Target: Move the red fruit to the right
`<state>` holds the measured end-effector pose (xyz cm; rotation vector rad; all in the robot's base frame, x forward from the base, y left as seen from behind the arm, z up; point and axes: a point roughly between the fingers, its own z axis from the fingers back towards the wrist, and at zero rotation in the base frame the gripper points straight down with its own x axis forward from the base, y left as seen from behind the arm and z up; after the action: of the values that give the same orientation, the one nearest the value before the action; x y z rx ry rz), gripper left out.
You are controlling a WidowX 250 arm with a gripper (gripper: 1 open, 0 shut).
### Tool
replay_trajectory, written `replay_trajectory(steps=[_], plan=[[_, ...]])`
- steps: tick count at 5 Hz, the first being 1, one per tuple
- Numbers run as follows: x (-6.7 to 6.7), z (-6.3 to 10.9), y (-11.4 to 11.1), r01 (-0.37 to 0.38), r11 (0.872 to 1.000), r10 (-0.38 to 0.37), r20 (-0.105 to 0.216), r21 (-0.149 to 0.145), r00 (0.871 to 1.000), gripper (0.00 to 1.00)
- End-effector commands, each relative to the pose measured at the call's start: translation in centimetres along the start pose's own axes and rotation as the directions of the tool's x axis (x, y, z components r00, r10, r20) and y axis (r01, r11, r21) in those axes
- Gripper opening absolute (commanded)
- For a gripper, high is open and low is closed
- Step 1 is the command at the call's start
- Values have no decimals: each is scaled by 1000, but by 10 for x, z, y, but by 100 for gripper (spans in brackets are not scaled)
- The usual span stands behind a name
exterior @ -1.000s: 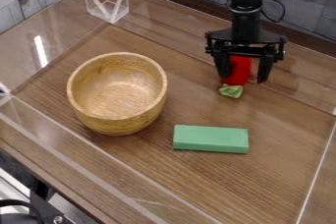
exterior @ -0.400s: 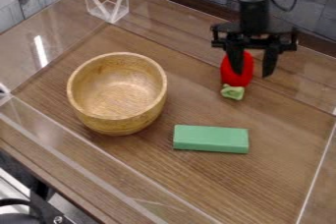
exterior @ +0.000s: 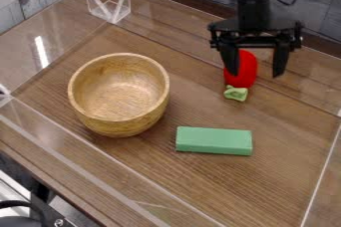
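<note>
The wooden bowl [exterior: 120, 94] is the largest loose item on the wooden table [exterior: 80, 176]; it stands on the left of the view, well apart from the strawberry. The green rectangular block [exterior: 214, 141] lies flat, nearer the camera than the fruit.

Subject item: the toy strawberry [exterior: 240, 69], glossy red, lying on the table toward the far side, its leafy green stem end [exterior: 236, 94] pointing toward the camera. Assessed as light and probably firm — plastic or similar — with low risk of breakage. The glossy skin may prove slippery, and the rounded body could roll under an uneven squeeze. Recommended hold: across the widest part of the red body, one finger on each side, low enough that the taper does not squirt it out. The leafy end is judged a poor purchase, being small and likely to bend or twist.

The black gripper [exterior: 250, 51] is above and about the fruit's far end, its fingers spread wide. No grip on the strawberry is evident — whether a finger brushes it cannot be determined from this angle.
</note>
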<state>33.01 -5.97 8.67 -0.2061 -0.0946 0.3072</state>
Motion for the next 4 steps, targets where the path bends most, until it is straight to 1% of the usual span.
replay_trajectory(steps=[1,2,3,4], plan=[[-6,18,-15,48,998,-44,84,-45,995,100],[-8,23,1,0,999,6,111,-51,994,100],[-10,30,20,-50,996,59,134,-67,989,100],[-9,14,21,-37,997,45,137,-62,990,0]])
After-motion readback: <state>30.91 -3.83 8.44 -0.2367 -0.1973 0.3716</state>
